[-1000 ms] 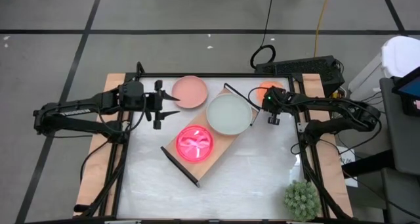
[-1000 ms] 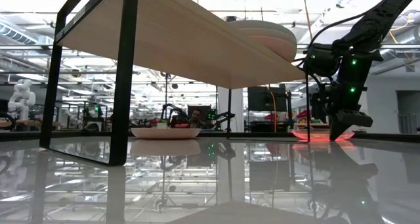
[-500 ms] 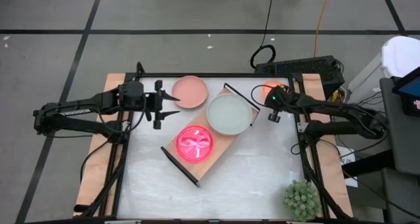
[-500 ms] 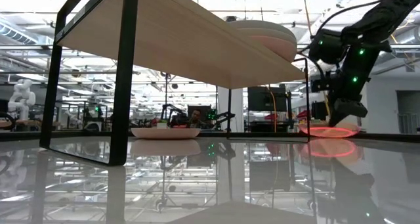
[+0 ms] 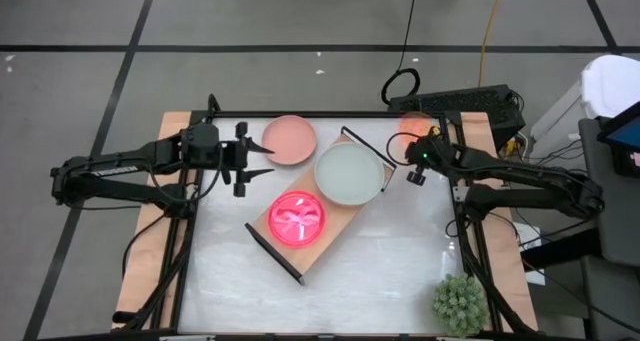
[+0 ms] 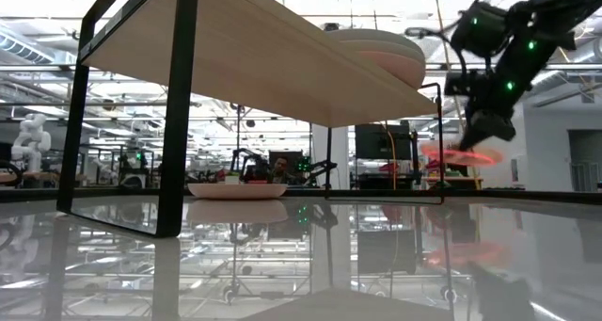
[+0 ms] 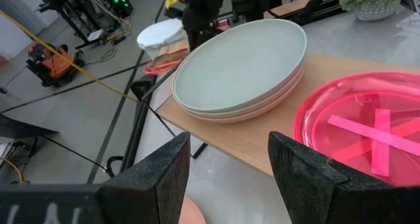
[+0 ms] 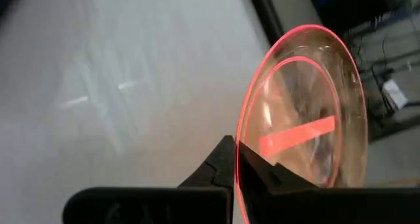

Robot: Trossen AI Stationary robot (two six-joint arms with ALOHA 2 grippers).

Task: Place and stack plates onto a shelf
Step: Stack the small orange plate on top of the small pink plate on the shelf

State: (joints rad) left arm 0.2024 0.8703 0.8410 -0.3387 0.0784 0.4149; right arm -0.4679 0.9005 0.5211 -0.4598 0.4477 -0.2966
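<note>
The light-wood shelf [image 5: 335,226] stands slantwise mid-table. On it rest a stack of pale plates [image 5: 348,174], grey on top, and a neon pink plate [image 5: 297,219]. A dusty pink plate [image 5: 290,139] lies flat on the table at the far side, just beside my left gripper [image 5: 255,159], which is open and waits there. My right gripper [image 5: 420,146] is shut on a translucent orange plate [image 6: 461,154], which hangs above the table's far right corner. My right gripper pinches the orange plate's rim [image 8: 241,152] between its two fingers, one on each face of the plate. The fingers slant down at it. The plate [image 8: 302,119] is lifted clear of the table, roughly level, and juts out beyond the fingertips.
A spiky green plant [image 5: 458,303] stands at the near right corner. The shelf's black frame ends [image 5: 275,253] rise from the table. White tabletop [image 5: 380,271] lies open near the front; dark equipment [image 5: 455,103] sits beyond the far right edge.
My right gripper has risen and drawn a little toward the table's far edge, rolling somewhat. The orange plate, which lay on the table a second ago, has come up with it and now hangs clear.
</note>
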